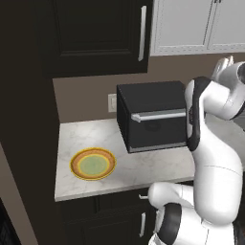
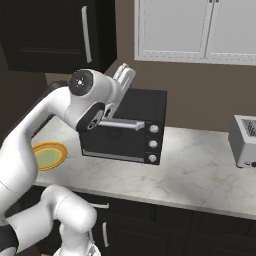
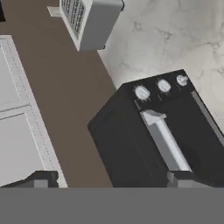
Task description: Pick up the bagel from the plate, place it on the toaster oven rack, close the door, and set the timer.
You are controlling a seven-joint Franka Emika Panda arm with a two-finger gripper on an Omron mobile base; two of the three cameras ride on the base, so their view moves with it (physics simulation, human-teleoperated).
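Kitchen rig, timer stage: I am holding the gripper (image 3: pixel 111 179) above the toaster oven (image 1: pixel 148 93), its jaws standing wide open and gripping nothing, with the two dark tips framing the oven's top and front in the hand view. The door (image 1: pixel 153 131) is sitting shut, its silver bar handle (image 1: pixel 158 116) lying level across the dark glass. The plate (image 1: pixel 72 165) is lying on the countertop (image 2: pixel 200 170) at about 8 o'clock from the oven in the left base view, well apart from it and carrying nothing, so I am judging that the bagel is resting inside on the rack, though the glass is too dark to confirm it. That is leaving the timer as the step in hand. Three pale knobs (image 2: pixel 154 129) are lining the 3 o'clock end of the oven front in the right base view, and a grey toaster (image 2: pixel 245 140) is standing farther off at 3 o'clock. Next, I am expecting to swing the hand down past the handle to that knob column, narrow the jaws around one knob and twist; which knob is the timer I cannot tell.
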